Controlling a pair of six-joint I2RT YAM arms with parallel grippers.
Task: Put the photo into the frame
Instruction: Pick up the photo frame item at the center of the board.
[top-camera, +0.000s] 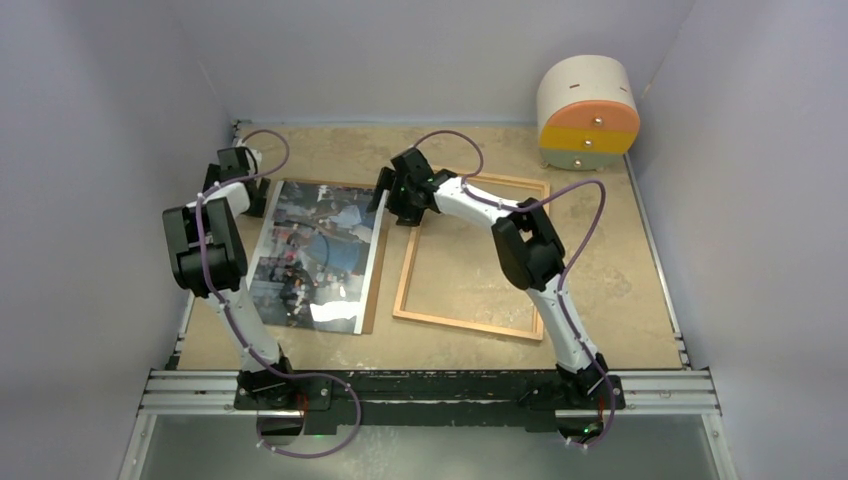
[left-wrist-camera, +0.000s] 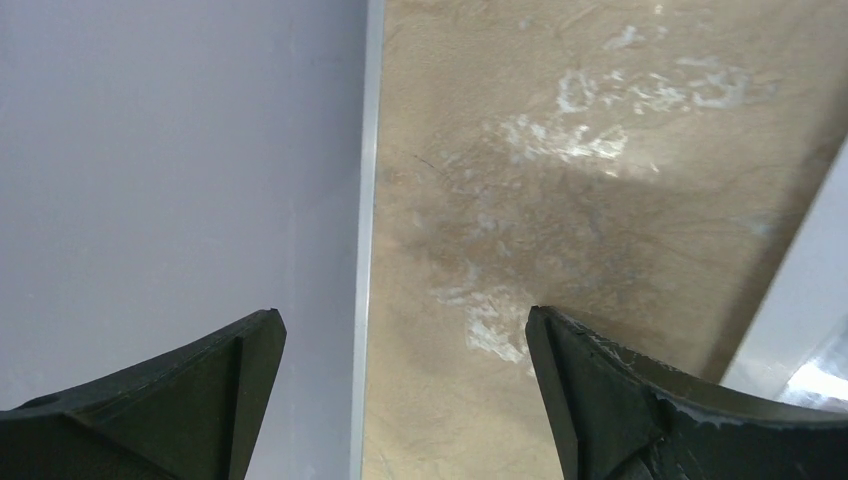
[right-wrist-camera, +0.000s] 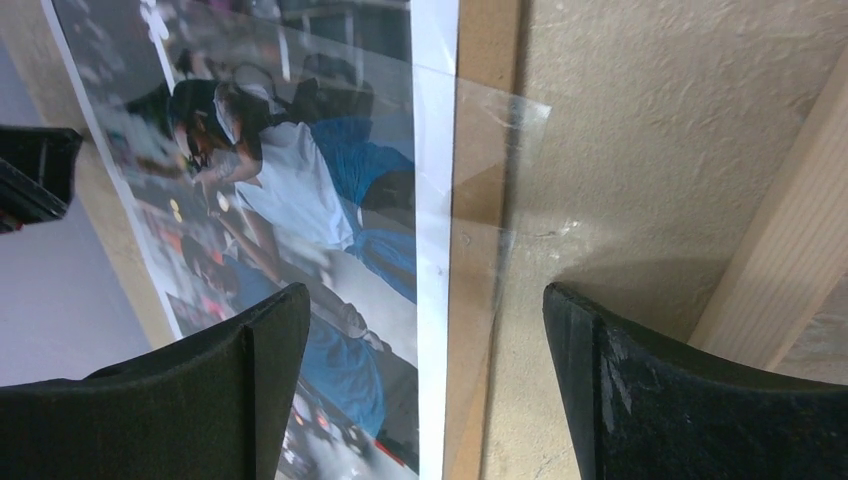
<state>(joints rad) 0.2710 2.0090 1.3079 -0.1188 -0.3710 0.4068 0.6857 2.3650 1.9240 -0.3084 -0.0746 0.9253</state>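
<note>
currently i see the photo (top-camera: 318, 255) lying face up on the brown backing panel (right-wrist-camera: 485, 100), just left of the frame (top-camera: 470, 326). my right gripper (right-wrist-camera: 425, 300) hangs open over the photo's right edge; my left gripper (left-wrist-camera: 405, 330) gapes empty by the left edge of the table (left-wrist-camera: 600, 200).

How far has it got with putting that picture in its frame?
Barely started. The glossy photo of people in blue lies face up on a brown fibreboard panel, beside the light wooden frame, not in it. Neither arm grips anything: the right gripper hangs open over the photo's edge, the left gripper open by the wall. Lifting the photo and setting it in the frame remain.
</note>
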